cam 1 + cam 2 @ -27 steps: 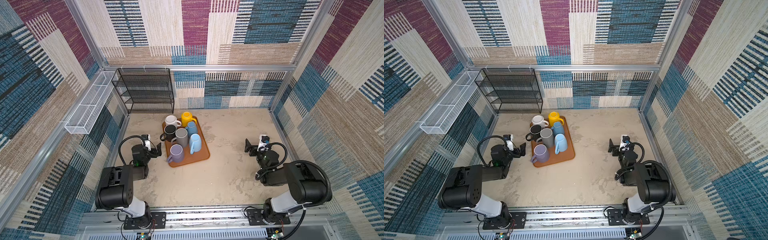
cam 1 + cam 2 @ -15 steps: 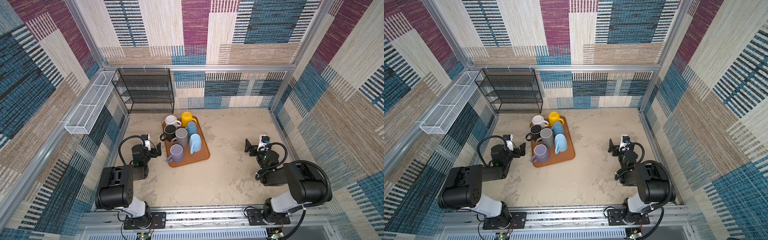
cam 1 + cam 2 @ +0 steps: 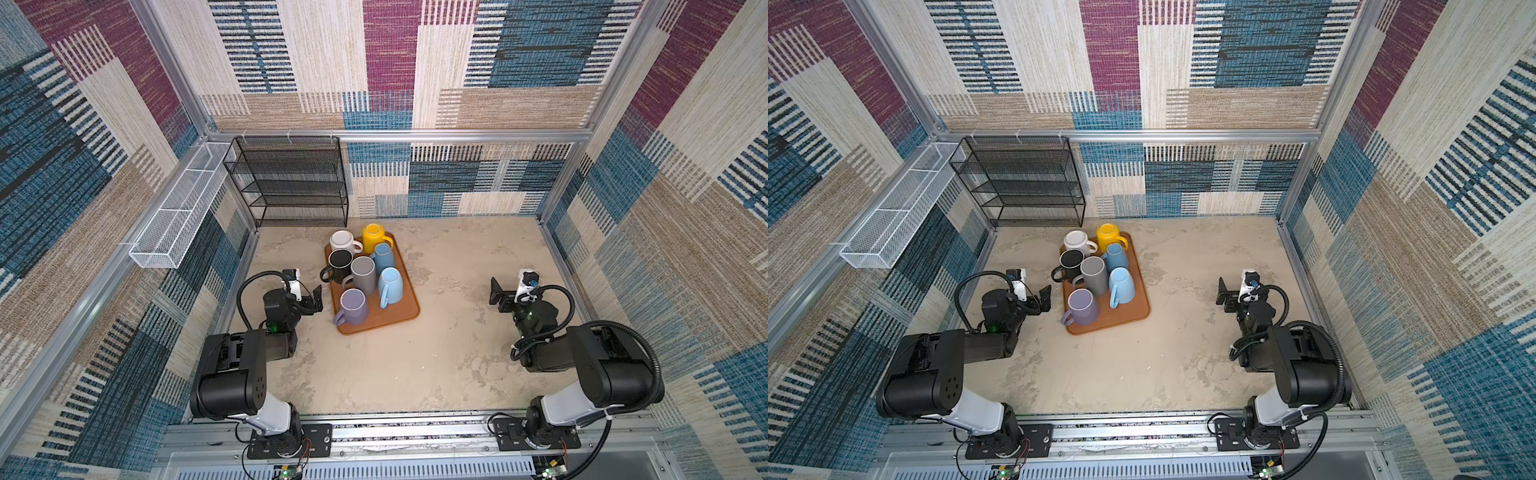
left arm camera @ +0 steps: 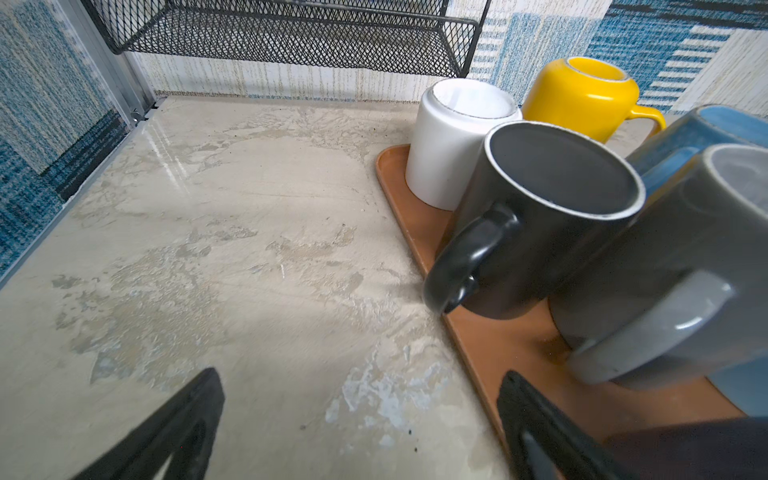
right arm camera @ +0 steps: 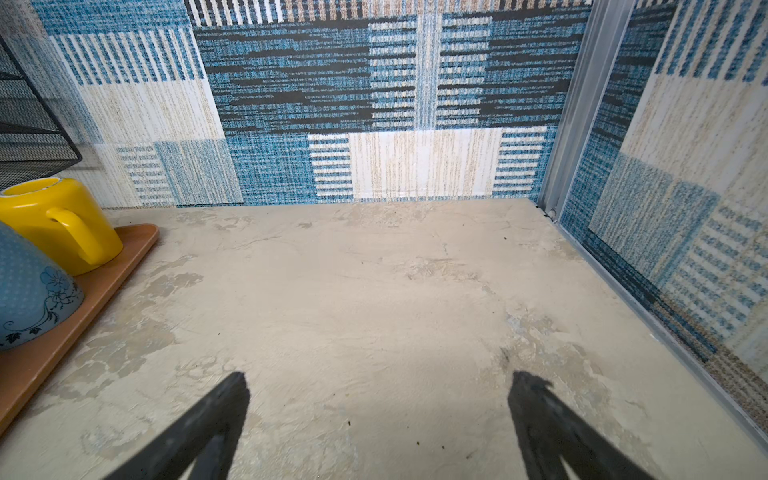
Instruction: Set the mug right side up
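- We see no change over the last second. In both top views the two arms sit where they sat, and nothing on the tray (image 3: 397, 318) has shifted.
- The left pincer (image 3: 312, 300) hangs released and empty just beside the tray's left edge, left of centre in a top view. Its wrist view shows the fingers spread wide, with only bare surface (image 3: 415, 365) and the tray rim between them.
- The right pincer (image 3: 500, 296) is likewise released and empty, at the right of the frame and well apart from the tray.
- The mugs (image 3: 363, 274) stand in a tight cluster of seven on the tray, at the centre of the frame and a little to the left. Those we can judge in the wrist views show their bases upward, so they appear to be upside down.
- We cannot tell which mug the task means. The black mug (image 3: 341, 264) and the purple mug (image 3: 353, 305) stand nearest the left pincer, and the black one's handle points out over the tray's edge towards it.
- We judge that the task has not begun: nothing is grasped and nothing is turned. The left arm looks better placed to start.
- The crowding matters. Neighbours touch or nearly touch, so lifting one may nudge another.
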Robot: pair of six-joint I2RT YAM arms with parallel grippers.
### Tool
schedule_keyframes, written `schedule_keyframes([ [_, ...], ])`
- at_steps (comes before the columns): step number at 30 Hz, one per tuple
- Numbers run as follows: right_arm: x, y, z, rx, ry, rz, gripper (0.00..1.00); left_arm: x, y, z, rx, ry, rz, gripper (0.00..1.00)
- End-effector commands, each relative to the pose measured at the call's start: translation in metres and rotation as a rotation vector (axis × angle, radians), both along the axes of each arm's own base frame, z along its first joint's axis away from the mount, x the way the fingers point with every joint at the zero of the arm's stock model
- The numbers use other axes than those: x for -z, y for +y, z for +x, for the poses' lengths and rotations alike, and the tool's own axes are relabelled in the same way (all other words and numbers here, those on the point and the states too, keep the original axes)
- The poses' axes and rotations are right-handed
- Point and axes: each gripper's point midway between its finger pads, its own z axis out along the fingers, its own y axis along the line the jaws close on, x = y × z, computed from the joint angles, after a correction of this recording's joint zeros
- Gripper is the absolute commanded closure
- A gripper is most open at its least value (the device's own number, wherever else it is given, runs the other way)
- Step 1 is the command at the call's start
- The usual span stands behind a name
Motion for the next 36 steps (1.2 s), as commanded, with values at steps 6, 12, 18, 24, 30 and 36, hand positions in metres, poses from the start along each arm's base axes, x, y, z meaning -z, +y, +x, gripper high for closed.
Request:
schedule_keyframes([
  [6, -0.009, -0.001, 0.001, 0.007, -0.034, -0.009, 0.0, -0.002, 0.0, 0.002, -0.005, -0.002, -0.014, 0.01],
  [12, -0.009, 0.0, 0.002, 0.002, -0.031, -0.008, 0.0, -0.002, 0.0, 0.003, -0.011, 0.004, -0.008, 0.01],
  [18, -0.01, 0.003, 0.003, -0.014, -0.031, -0.015, 0.0, -0.002, 0.01, 0.002, -0.102, 0.005, 0.021, 0.01],
  [24, -0.019, -0.01, 0.008, 0.069, -0.008, 0.002, 0.0, -0.025, 0.024, -0.001, -0.191, 0.016, 0.028, 0.01],
  [30, -0.034, -0.01, 0.022, 0.089, 0.048, 0.007, 0.0, -0.084, 0.032, -0.013, -0.282, -0.02, -0.051, 0.01],
  [36, -0.086, 0.023, 0.032, -0.022, 0.073, 0.078, 0.0, -0.112, 0.023, -0.032, -0.35, 0.103, -0.223, 0.01],
])
